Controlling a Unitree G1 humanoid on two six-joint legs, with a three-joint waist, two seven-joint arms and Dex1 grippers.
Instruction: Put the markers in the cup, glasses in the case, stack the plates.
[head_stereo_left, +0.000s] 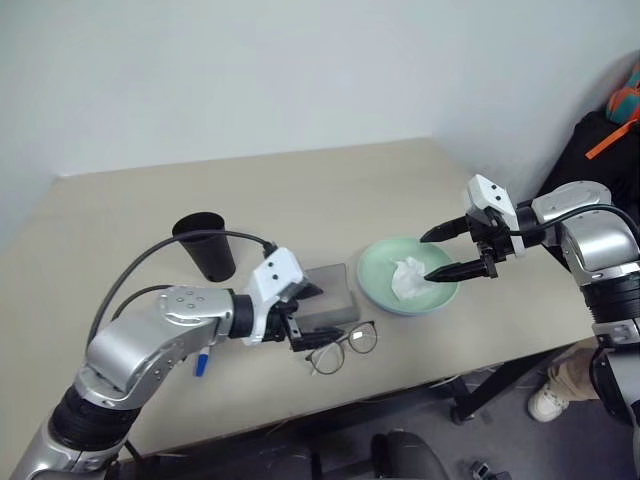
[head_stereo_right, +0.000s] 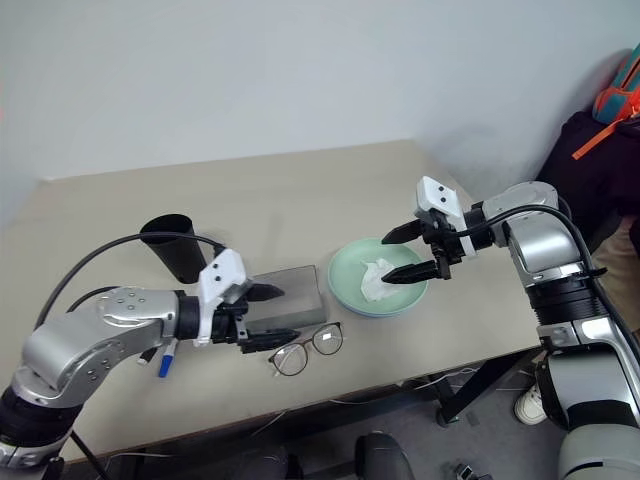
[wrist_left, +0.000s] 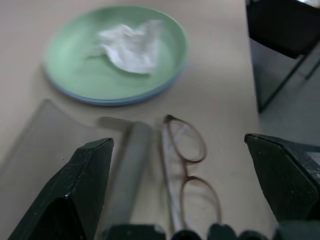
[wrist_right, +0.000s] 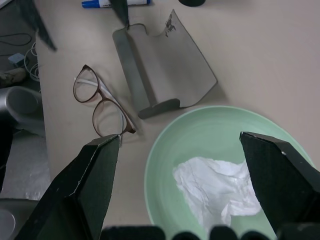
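Observation:
The mint-green plate (head_stereo_left: 385, 262) lies on the light-blue plate (wrist_left: 116, 101), whose rim shows beneath it. A crumpled white tissue (head_stereo_left: 409, 278) rests in the green plate. My right gripper (head_stereo_left: 428, 257) hangs open just above that plate's right side, holding nothing. The grey case (head_stereo_left: 332, 296) lies left of the plates and appears open in the right wrist view. The glasses (head_stereo_left: 343, 347) lie on the table in front of the case. My left gripper (head_stereo_left: 308, 318) is open over the case's near end, next to the glasses. The black cup (head_stereo_left: 205, 245) stands upright behind my left arm. A blue-capped marker (head_stereo_left: 200, 362) lies partly under that arm.
The beige table (head_stereo_left: 300, 190) ends close in front of the glasses and just right of the plates. Beyond the right edge are a black bag with orange straps (head_stereo_left: 612, 125) and a person's shoe (head_stereo_left: 548, 402) on the floor.

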